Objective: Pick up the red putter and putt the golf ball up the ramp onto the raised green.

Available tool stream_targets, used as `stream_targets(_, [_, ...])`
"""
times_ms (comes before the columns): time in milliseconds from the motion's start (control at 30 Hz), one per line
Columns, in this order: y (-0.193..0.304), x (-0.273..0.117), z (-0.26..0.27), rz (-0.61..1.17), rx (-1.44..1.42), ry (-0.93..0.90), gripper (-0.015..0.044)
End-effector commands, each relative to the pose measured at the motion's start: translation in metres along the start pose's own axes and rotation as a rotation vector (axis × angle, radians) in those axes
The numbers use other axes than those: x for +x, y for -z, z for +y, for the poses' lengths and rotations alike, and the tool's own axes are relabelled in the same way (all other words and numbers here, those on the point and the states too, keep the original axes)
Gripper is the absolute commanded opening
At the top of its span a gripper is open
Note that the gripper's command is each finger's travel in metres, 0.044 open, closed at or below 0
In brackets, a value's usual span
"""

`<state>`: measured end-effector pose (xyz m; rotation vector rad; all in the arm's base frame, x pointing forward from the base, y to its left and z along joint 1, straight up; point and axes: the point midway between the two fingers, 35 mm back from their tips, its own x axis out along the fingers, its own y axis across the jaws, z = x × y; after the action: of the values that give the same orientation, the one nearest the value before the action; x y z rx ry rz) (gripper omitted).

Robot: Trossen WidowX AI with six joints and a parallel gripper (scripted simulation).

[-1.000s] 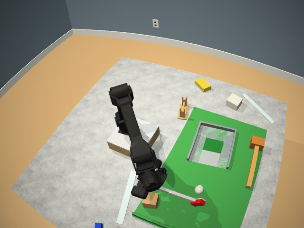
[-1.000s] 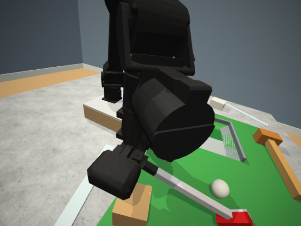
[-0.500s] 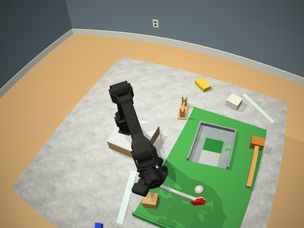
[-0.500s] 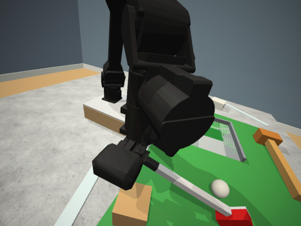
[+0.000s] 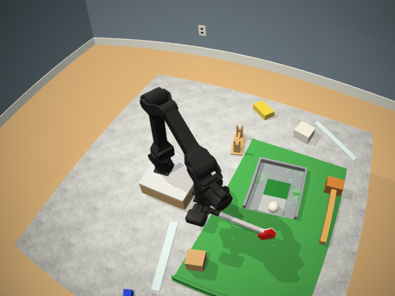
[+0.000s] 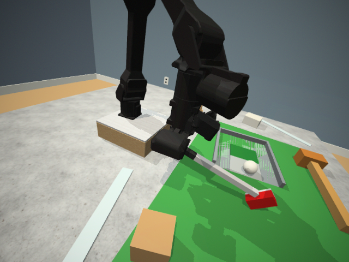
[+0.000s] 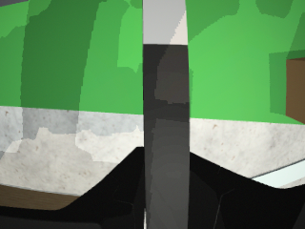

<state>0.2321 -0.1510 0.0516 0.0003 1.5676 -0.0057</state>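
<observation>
My gripper [image 5: 208, 211] [image 6: 184, 147] [image 7: 155, 154] is shut on the dark grip of the red putter [image 5: 266, 234] [image 6: 261, 200] [image 7: 166, 72]. The putter's pale shaft slants down to the red head, low over the green mat on the near side of the ramp. The head is out of the wrist view. The white golf ball [image 5: 273, 206] [image 6: 250, 166] is on the light grey ramp [image 5: 264, 202] [image 6: 235, 166], apart from the putter head. The dark green raised square [image 5: 277, 187] [image 6: 244, 153] lies beyond the ball, inside the grey-walled enclosure.
An orange mallet [image 5: 334, 184] [image 6: 310, 158] lies right of the enclosure. A tan block [image 5: 195, 259] [image 6: 155, 231] is at the mat's near left. A wooden stand [image 5: 237, 145], yellow block [image 5: 263, 110] and cream block [image 5: 303, 131] are behind. A pale strip [image 5: 165, 254] [image 6: 98, 215] lies left.
</observation>
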Motion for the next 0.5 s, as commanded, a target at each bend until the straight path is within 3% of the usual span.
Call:
stream_targets(0, [-0.001, -0.012, 0.002, -0.01, 0.004, 0.008, 0.0])
stream_targets(300, [0.0, -0.059, 0.003, -0.01, 0.004, 0.008, 0.0])
stream_targets(467, [0.0, -0.05, 0.003, -0.005, 0.0, 0.004, 0.0])
